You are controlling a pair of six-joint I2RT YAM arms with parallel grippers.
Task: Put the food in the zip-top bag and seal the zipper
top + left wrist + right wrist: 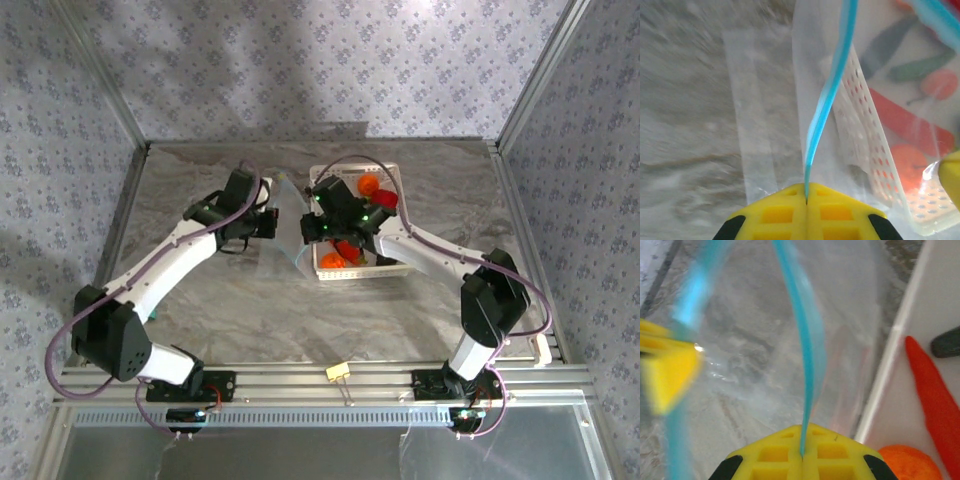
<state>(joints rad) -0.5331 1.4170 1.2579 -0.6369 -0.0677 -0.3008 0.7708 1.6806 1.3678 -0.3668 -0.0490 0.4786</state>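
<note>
Clamped left gripper [806,200] and right gripper [802,452] tight onto thin light blue zipper strip [832,85]; held clear flat plastic bag [281,255] just beside white perforated plastic basket [865,130]; saw red toy pepper [932,390] inside basket.

The grey marbled table [450,200] carried a white perforated basket [365,273] near its middle. Just left of it, the clear zip-top bag [278,258] reached down to the surface. A yellow clip [337,372] lay on the near metal rail [270,377].
</note>
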